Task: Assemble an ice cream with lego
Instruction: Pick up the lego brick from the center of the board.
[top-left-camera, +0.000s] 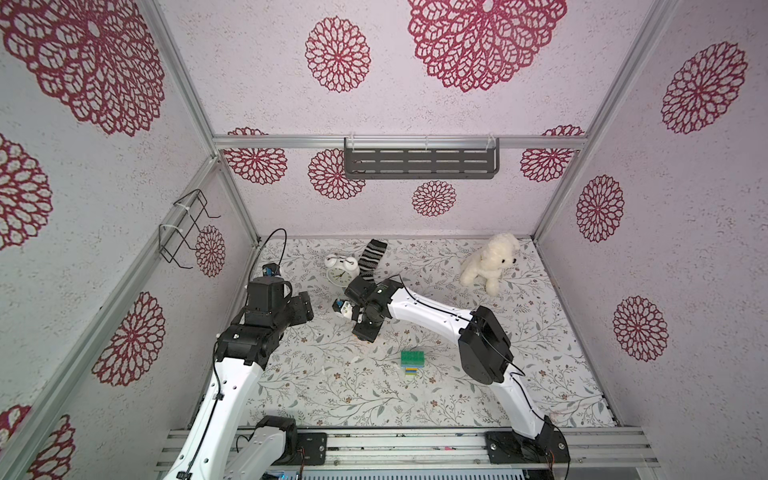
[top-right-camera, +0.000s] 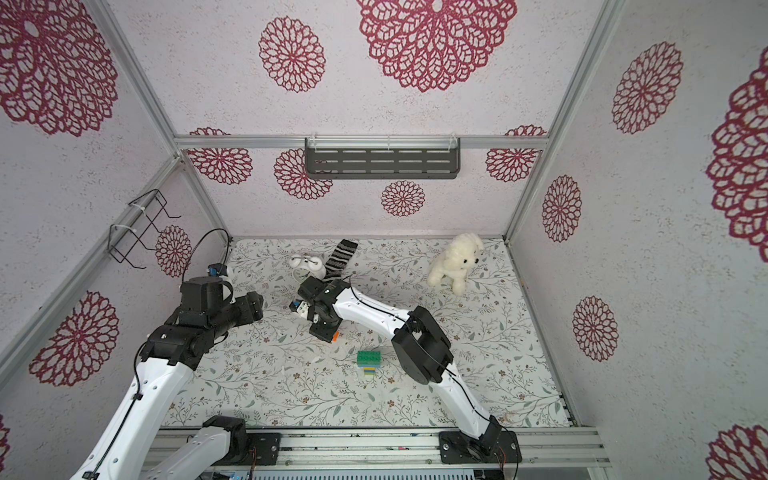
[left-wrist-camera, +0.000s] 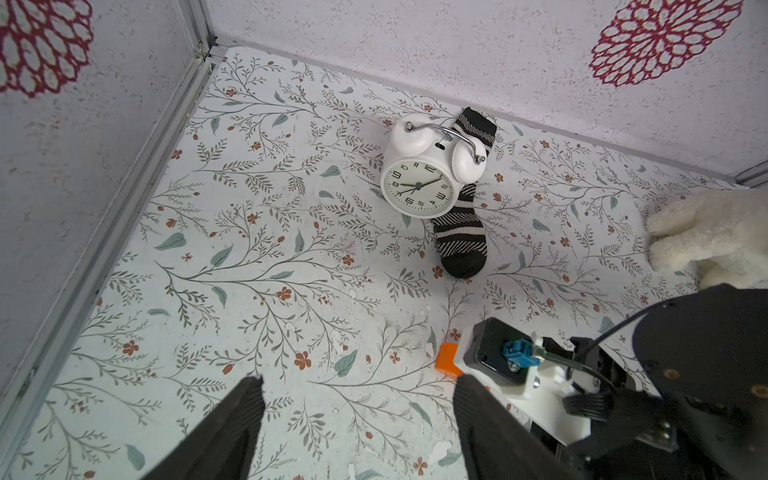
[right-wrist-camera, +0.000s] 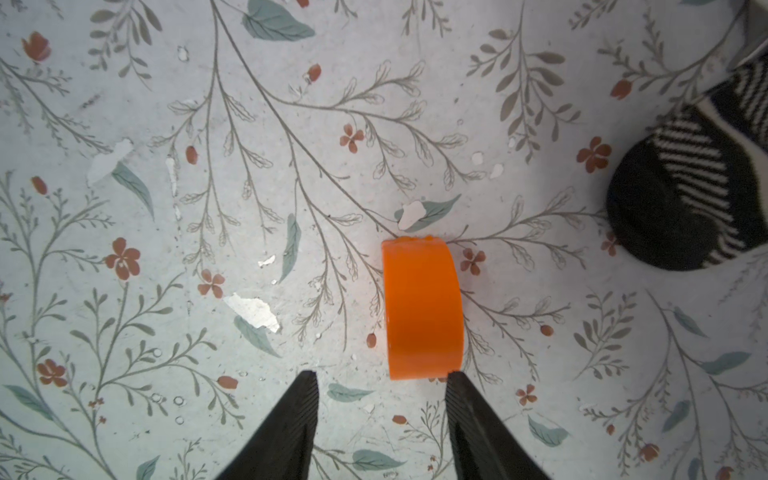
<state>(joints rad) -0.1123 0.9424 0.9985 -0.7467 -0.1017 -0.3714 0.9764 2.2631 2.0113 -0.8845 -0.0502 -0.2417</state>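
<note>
Across the floral table (top-left-camera: 332, 395), three patterned walls close off the left, far and right sides; only the near edge, where both arms are mounted, is unwalled. Along the far edge stand a white alarm clock (left-wrist-camera: 419, 183), leaning on a striped sock (left-wrist-camera: 461, 237), and to the right a plush dog (top-left-camera: 490, 262). The middle and near parts of the table give you open room, broken only by the brick stack (top-left-camera: 411, 363), which stands right of centre with its wide green brick on top.

Your right claw (right-wrist-camera: 382, 376) hangs above the table's middle, jaws apart over bare table. The orange brick (right-wrist-camera: 422, 309) lies loose on the table just beyond the fingertips, offset toward one finger; you cannot tell whether its end touches that tip. The stack sits nearer and to the right, well apart from the brick.

Your left claw (left-wrist-camera: 357, 380) hovers at the left, jaws wide over bare table.
</note>
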